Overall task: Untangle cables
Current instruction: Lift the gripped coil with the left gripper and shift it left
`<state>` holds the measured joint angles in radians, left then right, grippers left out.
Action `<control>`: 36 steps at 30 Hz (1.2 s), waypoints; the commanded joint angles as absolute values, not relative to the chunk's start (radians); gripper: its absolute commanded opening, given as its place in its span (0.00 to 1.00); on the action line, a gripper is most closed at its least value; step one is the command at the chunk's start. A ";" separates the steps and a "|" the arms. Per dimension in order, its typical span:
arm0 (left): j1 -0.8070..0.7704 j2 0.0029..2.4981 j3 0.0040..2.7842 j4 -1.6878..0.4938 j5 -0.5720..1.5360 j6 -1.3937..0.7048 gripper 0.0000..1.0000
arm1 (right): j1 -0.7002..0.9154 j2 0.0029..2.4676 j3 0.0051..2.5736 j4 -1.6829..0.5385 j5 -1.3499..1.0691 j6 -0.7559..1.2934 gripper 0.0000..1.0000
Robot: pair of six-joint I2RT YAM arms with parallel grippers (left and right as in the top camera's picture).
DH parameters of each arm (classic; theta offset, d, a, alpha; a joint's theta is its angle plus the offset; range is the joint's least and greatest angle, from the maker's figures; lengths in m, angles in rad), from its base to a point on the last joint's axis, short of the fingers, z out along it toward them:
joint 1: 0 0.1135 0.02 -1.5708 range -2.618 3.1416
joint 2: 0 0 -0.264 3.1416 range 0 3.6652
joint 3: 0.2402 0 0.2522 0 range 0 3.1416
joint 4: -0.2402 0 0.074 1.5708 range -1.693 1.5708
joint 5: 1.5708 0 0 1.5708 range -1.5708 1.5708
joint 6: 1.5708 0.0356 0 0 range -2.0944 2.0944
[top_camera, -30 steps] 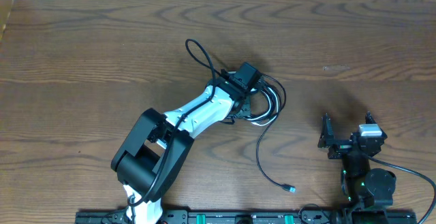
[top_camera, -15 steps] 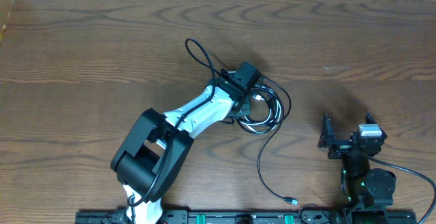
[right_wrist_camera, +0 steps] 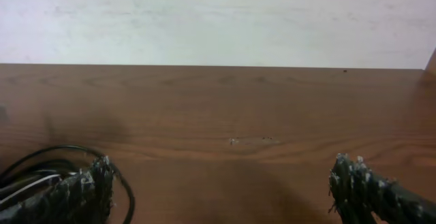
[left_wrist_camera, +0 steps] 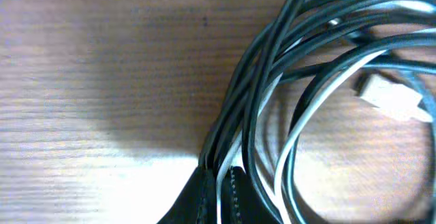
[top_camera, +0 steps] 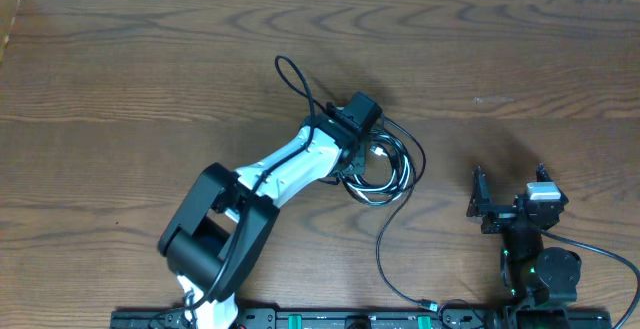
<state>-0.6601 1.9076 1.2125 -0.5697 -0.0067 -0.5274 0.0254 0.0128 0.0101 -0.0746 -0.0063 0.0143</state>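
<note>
A tangle of thin black cords and a white cord lies mid-table, under and right of the left arm's wrist. A black tail runs down to a small plug near the front edge. In the left wrist view my left gripper is shut on several strands of the black and white cords; a white plug lies inside the loop. From above the left gripper is hidden under its wrist. My right gripper is open and empty at the front right; its fingers frame bare wood, with the cord bundle at the far left.
The table is brown wood with a pale wall along its far edge. A thicker black cable loops off the left arm. A black rail runs along the front edge.
The left gripper has pulled the bundle slightly left and toward the front; the coil has opened wider. The black tail's plug has slid down toward the front edge. The right arm has not moved.
</note>
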 commanded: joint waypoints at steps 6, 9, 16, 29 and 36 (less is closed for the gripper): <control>-0.658 1.643 1.203 -0.580 -0.085 -0.430 0.08 | 0.021 0.011 0.006 -0.075 0.001 0.006 0.99; -0.658 1.543 1.203 -0.587 -0.095 -0.396 0.07 | 0.021 0.011 0.006 -0.075 0.001 0.006 0.99; -0.658 1.430 1.203 -0.619 -0.099 -0.389 0.08 | 0.021 0.011 0.006 -0.075 0.001 0.006 0.99; -0.658 1.408 1.203 -0.662 -0.099 -0.389 0.07 | 0.021 0.011 0.006 -0.075 0.001 0.006 0.99; -0.658 1.408 1.203 -0.670 -0.098 -0.389 0.07 | 0.021 0.011 0.006 -0.075 0.001 0.006 0.99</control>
